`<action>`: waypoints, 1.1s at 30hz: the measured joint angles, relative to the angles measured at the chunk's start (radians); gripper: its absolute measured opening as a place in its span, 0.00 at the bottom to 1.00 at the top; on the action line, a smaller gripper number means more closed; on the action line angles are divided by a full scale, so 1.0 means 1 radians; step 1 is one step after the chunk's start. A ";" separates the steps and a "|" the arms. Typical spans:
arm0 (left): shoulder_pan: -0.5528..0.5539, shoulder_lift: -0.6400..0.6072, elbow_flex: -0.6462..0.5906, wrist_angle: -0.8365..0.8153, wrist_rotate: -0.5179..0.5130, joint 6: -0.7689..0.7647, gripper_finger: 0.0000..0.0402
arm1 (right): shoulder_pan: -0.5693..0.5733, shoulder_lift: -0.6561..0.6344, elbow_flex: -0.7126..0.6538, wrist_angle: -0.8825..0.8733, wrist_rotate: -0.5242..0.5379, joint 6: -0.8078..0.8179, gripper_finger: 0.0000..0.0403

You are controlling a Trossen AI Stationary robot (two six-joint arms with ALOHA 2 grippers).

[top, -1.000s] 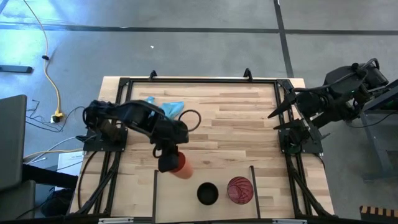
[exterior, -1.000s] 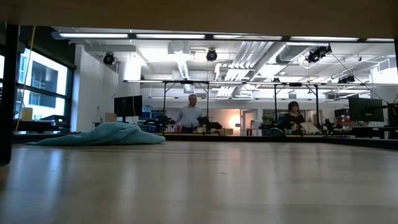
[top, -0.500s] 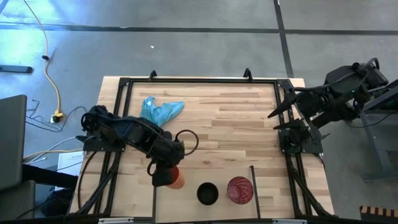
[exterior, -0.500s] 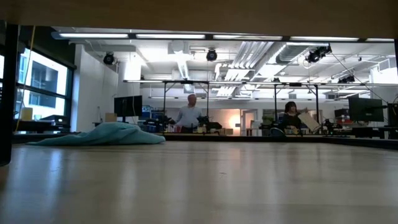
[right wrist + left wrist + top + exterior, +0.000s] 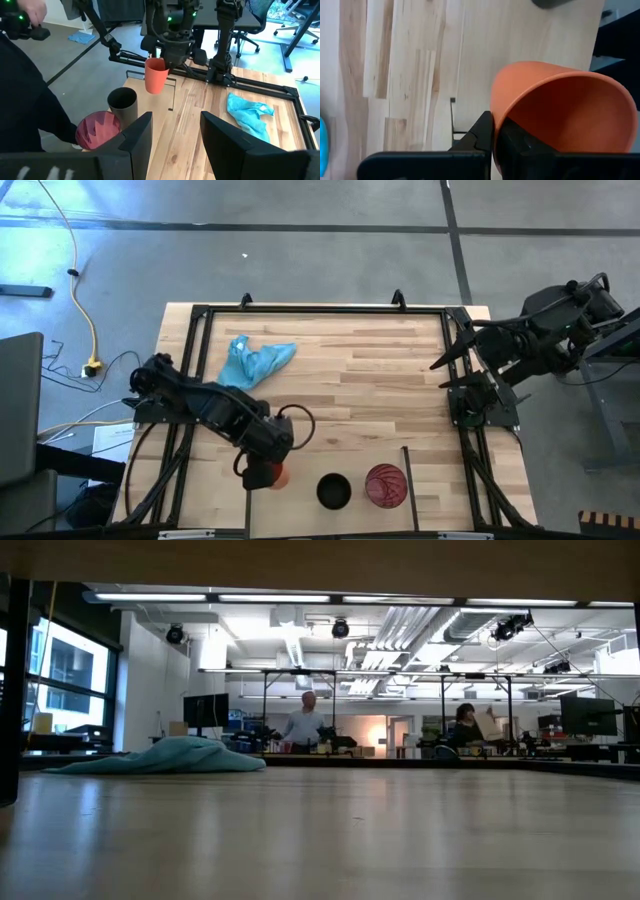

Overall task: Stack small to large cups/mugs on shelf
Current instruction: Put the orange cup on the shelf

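Wooden counter [image 5: 370, 380] carries shelf [image 5: 300, 465] at lower centre. Left gripper [image 5: 262, 474], clenched on orange cup [image 5: 278, 474], has moved down-left to the shelf's left end beside black cup [image 5: 334, 491]; placement looks imminent. Right gripper [image 5: 440, 375] waits released, right edge.

A light-blue cloth [image 5: 256, 359] lies crumpled on the wooden table [image 5: 380, 380], toward its ten o'clock corner in the high view; in the low view the same cloth [image 5: 165, 755] sits as a low heap at the far edge. A black metal frame [image 5: 320, 309] runs around the table's edges. On the grey floor, at nine o'clock from the table, a yellow cable [image 5: 72, 255] ends at a yellow plug [image 5: 92, 366]. Beyond the table, in the low view, one person [image 5: 304, 725] stands among desks and another person [image 5: 466, 725] sits by monitors. Office chairs [image 5: 252, 15] stand in the background of the right wrist view.
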 joint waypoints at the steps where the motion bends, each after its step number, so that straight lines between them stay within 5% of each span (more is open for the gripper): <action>1: -0.004 0.001 -0.004 0.001 0.000 -0.005 0.00 | 0.000 0.000 0.000 0.000 0.000 0.000 0.39; 33: -0.025 0.069 0.010 0.056 0.069 -0.104 0.00 | 0.000 -0.001 0.000 -0.024 0.000 -0.026 0.39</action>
